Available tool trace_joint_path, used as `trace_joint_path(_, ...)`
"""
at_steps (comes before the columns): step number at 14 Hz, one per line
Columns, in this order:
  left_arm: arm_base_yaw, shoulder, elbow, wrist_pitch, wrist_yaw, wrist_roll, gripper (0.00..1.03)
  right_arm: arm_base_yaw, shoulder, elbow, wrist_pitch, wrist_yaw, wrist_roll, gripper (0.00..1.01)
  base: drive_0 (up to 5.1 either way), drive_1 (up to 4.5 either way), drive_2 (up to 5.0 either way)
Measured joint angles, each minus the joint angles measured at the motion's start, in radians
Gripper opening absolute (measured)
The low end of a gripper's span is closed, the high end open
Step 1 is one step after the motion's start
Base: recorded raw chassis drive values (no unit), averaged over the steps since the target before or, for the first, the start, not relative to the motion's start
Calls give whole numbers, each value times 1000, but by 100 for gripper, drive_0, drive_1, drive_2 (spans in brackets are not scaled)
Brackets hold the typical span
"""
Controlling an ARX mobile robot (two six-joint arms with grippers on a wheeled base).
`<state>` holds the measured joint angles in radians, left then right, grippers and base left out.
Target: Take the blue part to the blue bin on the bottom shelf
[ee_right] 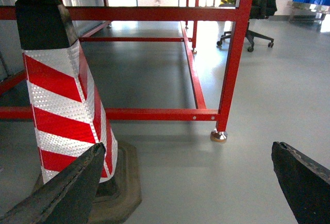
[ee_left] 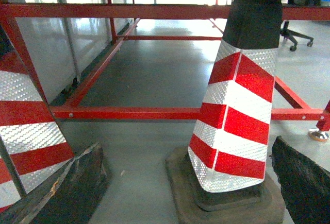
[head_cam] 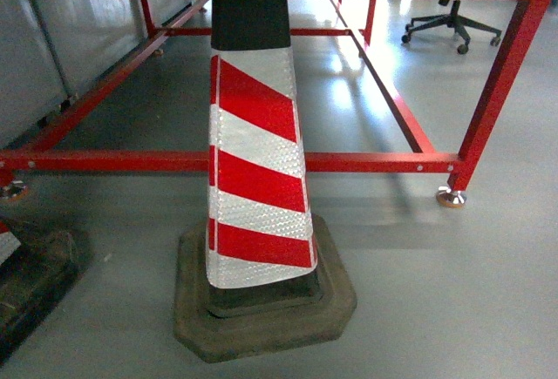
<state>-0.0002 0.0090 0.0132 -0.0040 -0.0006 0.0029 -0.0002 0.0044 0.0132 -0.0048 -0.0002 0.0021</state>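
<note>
Red-and-white traffic cone (head_cam: pixel 257 161) blocking a red frame (head_cam: pixel 366 162); both grippers' fingers (ee_right: pixel 67 188) spread wide, empty, no blue part visible

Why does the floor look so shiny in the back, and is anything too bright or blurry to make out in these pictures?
Head view: window light glares off the grey floor behind the traffic cone, whose base casts a soft shadow. Left wrist view: the background windows are washed out; the dark fingers at the corners are sharp. Right wrist view: bright haze near the office chair; the red frame stays sharp.
</note>
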Motion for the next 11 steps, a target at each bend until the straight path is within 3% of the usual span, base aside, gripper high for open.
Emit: trace_joint_path(11,0,0,0,0,0,0,98,0,0,0,0,0,0,98,0,0,0)
